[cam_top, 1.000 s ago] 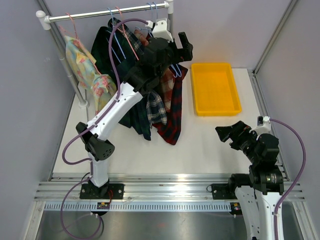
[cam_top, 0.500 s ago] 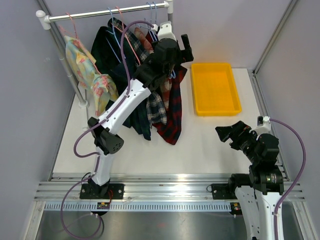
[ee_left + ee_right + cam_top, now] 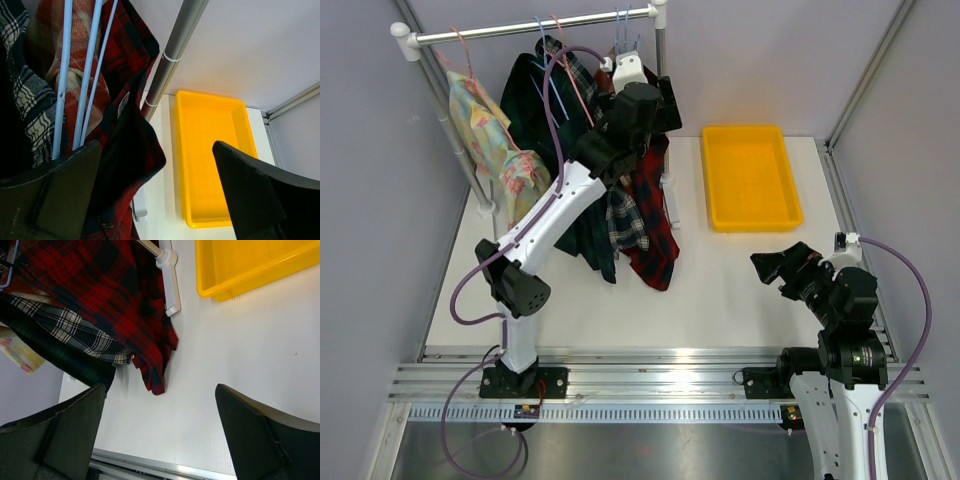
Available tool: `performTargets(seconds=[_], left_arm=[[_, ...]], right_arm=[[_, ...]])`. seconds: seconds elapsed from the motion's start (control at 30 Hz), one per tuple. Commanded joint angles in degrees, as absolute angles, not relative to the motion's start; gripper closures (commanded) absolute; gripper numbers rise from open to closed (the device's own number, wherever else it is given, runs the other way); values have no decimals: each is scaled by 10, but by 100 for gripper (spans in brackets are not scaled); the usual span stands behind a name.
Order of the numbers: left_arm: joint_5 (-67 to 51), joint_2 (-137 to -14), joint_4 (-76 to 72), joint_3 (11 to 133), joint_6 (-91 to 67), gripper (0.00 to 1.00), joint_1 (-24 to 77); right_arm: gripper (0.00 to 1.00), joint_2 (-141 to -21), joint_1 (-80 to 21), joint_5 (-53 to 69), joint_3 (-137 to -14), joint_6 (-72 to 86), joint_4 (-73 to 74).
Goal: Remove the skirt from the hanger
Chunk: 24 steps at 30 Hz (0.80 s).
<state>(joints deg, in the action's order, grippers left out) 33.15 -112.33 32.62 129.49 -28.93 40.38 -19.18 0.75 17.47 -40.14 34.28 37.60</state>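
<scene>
Red plaid skirt point(image 3: 655, 215) hangs straight down from its blue hanger point(image 3: 65, 75) at the rail's point(image 3: 540, 22) right end, toward the left side of the left gripper's point(image 3: 667, 97) spread, empty jaws. The right gripper point(image 3: 775, 268), likewise spread and empty, sits far from the rail.

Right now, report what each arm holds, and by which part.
Nothing is held: left gripper stands open beside the red plaid skirt, right gripper open above the table.

Skirt point(image 3: 655, 232) hangs from rail point(image 3: 510, 28), left of tray point(image 3: 750, 175).
</scene>
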Motion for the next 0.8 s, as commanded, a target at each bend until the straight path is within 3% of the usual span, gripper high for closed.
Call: performTargets(seconds=[0.0, 0.33, 0.77], left_arm=[[325, -1070, 268, 1264, -263, 1, 402], [285, -1049, 219, 1260, -237, 1, 403], [258, -1132, 231, 1357, -235, 1, 401]], right_arm=[[1, -190, 4, 177, -402, 335, 364], [0, -190, 4, 178, -402, 336, 364], [1, -189, 4, 180, -402, 336, 364]])
